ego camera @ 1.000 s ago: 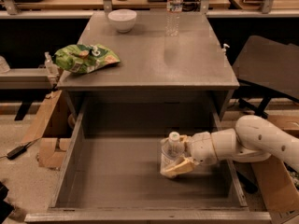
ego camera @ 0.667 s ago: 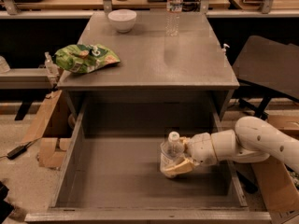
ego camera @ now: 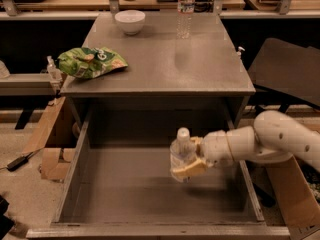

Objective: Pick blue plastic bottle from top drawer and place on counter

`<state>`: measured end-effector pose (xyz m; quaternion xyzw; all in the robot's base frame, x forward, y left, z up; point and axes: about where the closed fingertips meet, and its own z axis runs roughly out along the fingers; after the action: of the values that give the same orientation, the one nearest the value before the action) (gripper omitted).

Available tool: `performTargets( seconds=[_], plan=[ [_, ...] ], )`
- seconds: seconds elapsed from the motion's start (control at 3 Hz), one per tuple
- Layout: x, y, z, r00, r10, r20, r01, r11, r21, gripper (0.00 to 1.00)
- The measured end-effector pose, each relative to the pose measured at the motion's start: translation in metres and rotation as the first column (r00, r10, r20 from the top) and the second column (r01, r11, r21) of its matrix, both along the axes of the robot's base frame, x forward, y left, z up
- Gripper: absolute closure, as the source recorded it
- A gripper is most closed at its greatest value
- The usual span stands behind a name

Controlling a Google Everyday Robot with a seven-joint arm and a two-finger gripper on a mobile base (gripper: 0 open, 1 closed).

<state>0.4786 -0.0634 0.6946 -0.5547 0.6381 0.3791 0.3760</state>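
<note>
The flat matte grey counter (ego camera: 200,69) is sitting above and behind the wide, deep grey top drawer (ego camera: 80,174), which is standing pulled open toward the camera. The white rounded arm (ego camera: 270,139) is reaching in over the drawer's right wall, pointing leftward. Its two-finger gripper (ego camera: 187,164) is hanging inside the drawer's right half, tan fingers clamping the lower, labelled half of the short, stout clear blue plastic bottle (ego camera: 181,149) with white screw cap. The bottle is standing upright, long axis vertical, cap up, seemingly just clear of the floor, with a shadow beneath. Key relation: the counter is lying up and rearward of the gripper, past the cabinet's front edge, so the move is probably calling for a straight lift before travelling back. The crumpled green chip bag (ego camera: 90,61) is occupying the counter's left front; the white round bowl (ego camera: 130,21) and the tall slim clear water bottle (ego camera: 185,11) are standing at the back.
</note>
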Motion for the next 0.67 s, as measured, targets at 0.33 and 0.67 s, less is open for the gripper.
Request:
performTargets(
  seconds=[0.33, 0.67],
  plan=[
    [0.02, 0.013, 0.095, 0.9982, -0.058, 0.012, 0.059, 0.997, -0.047, 1.0],
    [0.047, 0.026, 0.177, 0.992, -0.124, 0.025, 0.126, 0.99, -0.069, 1.0]
  ],
)
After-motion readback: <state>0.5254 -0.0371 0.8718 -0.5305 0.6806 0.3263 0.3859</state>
